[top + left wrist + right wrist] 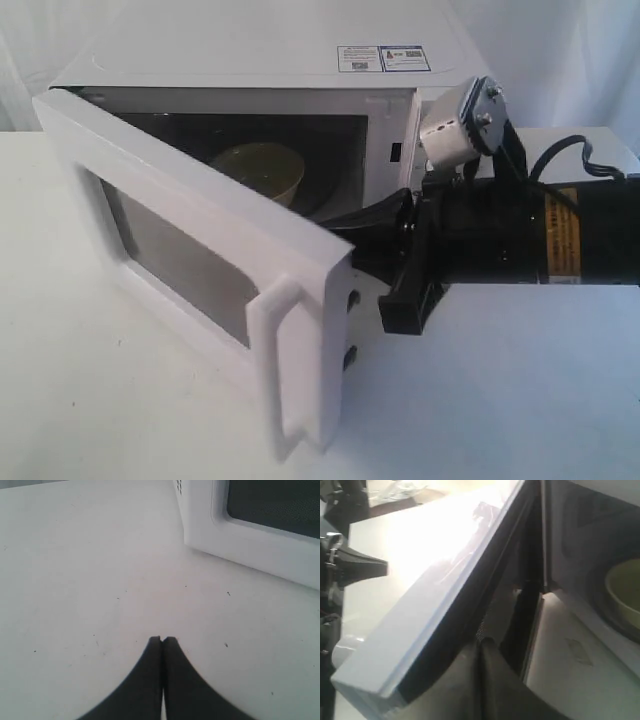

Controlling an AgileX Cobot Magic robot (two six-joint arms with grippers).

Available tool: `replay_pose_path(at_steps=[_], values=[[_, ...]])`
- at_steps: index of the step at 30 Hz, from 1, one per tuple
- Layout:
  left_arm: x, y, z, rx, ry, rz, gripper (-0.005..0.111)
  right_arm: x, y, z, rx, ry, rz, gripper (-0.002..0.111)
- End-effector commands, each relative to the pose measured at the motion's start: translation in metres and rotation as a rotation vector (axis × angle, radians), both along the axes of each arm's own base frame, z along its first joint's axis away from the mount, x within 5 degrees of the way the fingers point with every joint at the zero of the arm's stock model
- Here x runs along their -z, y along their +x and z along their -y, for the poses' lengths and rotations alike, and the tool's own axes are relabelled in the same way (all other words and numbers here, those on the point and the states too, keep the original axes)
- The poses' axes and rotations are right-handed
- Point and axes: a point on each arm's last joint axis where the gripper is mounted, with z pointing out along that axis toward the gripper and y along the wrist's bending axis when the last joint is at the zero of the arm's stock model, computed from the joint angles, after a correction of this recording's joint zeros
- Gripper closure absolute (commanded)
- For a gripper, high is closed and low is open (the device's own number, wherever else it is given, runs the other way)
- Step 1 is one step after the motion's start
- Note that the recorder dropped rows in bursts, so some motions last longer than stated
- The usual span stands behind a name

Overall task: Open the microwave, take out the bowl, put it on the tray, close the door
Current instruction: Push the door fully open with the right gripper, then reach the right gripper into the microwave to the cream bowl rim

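The white microwave (270, 50) stands at the back with its door (200, 255) swung partly open towards the front. The door's vertical bar handle (275, 365) faces me. Inside the cavity sits the cream-beige bowl (262, 168), also at the edge of the right wrist view as the bowl (624, 592). My right gripper (481, 642) is shut and empty, its tips pressed against the inner face of the door (470, 580) near its free edge. My left gripper (162, 640) is shut and empty over the bare table, near the microwave's lower corner (200, 535). No tray shows.
The white table (500, 400) runs wide in front and to the right of the microwave. The right arm's black body (520, 235) lies across the right side at door height. In the right wrist view, the other arm's black gripper (355, 567) stands beyond the door.
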Motion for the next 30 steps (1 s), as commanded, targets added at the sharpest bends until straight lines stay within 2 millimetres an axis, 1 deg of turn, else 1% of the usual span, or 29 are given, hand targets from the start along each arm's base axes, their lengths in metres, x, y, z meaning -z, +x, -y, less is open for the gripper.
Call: replay_pose_path(at_steps=[1,4,6,9,11,13,15,17,19,20,22,24,26,27,28,29,30], values=[[0.001,0.0,0.0,-0.003,-0.008,-0.001,0.107,-0.002,-0.014,-0.004,-0.115,0.07,-0.04,0.108],[0.001,0.0,0.0,-0.003,-0.008,-0.001,0.107,0.002,-0.016,-0.004,-0.114,0.08,-0.056,0.108],[0.001,0.0,0.0,-0.003,-0.008,-0.001,0.107,0.003,-0.02,-0.008,-0.134,0.082,-0.06,0.108],[0.001,0.0,0.0,-0.003,-0.008,-0.001,0.107,0.002,-0.026,-0.018,-0.179,0.091,-0.041,0.108],[0.001,0.0,0.0,-0.003,-0.008,-0.001,0.107,0.001,-0.031,-0.028,-0.213,0.096,0.003,0.108],[0.001,0.0,0.0,-0.003,-0.008,-0.001,0.107,0.003,-0.03,-0.03,-0.191,0.056,0.033,0.108],[0.001,0.0,0.0,-0.003,-0.008,-0.001,0.107,0.009,-0.024,-0.029,-0.116,-0.005,0.035,0.108],[0.001,0.0,0.0,-0.003,-0.008,-0.001,0.107,0.012,-0.023,-0.03,-0.126,-0.004,0.026,0.108],[0.001,0.0,0.0,-0.003,-0.008,-0.001,0.107,0.012,-0.024,-0.035,-0.194,0.069,0.032,0.108],[0.001,0.0,0.0,-0.003,-0.008,-0.001,0.107,0.012,-0.023,-0.038,-0.217,0.145,0.019,0.108],[0.001,0.0,0.0,-0.003,-0.008,-0.001,0.107,0.015,-0.018,-0.041,-0.202,0.196,-0.02,0.108],[0.001,0.0,0.0,-0.003,-0.008,-0.001,0.107,0.023,-0.011,-0.041,-0.174,0.139,0.007,0.108],[0.001,0.0,0.0,-0.003,-0.008,-0.001,0.107,0.027,0.002,-0.039,-0.09,0.015,0.077,0.103],[0.001,0.0,0.0,-0.003,-0.008,-0.001,0.107,0.029,0.011,-0.039,-0.02,-0.091,0.125,0.096],[0.001,0.0,0.0,-0.003,-0.008,-0.001,0.107,0.028,0.015,-0.04,-0.002,-0.14,0.163,0.091],[0.001,0.0,0.0,-0.003,-0.008,-0.001,0.107,0.026,0.019,-0.043,0.019,-0.206,0.22,0.084],[0.001,0.0,0.0,-0.003,-0.008,-0.001,0.107,0.023,0.021,-0.045,0.031,-0.226,0.235,0.082]])
